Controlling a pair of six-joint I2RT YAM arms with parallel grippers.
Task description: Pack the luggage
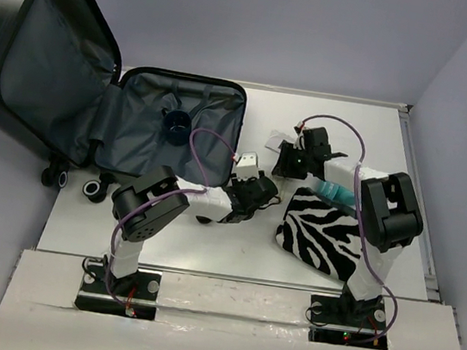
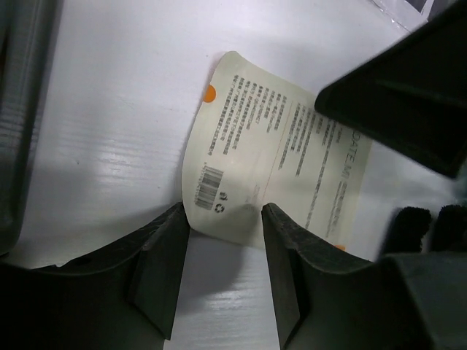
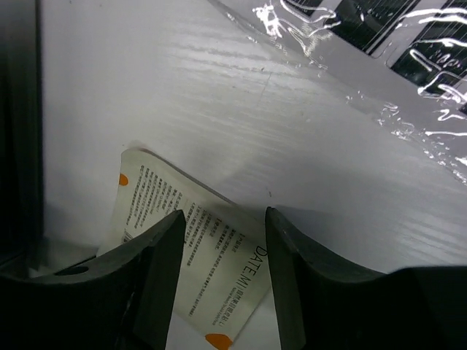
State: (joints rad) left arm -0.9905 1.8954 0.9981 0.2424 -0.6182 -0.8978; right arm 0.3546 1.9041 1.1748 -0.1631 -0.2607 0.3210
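White table (image 1: 345,121), lilac walls (image 1: 281,25), luggage (image 1: 146,119) open, left hand (image 2: 222,215) and right hand (image 3: 224,217) spread over packet (image 2: 270,146)

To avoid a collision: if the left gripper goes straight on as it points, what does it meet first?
Probably the packet, lying flat on the table just ahead of the left gripper; depth is hard to judge.

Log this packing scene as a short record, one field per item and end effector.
luggage: open, lid propped up, grey lining showing
inside it: one dark round item
printed packet: flat on the table, not yet packed
left end effector: open, at the packet's barcode end
right end effector: open, over the packet's other end
zebra pouch: on the table's right side
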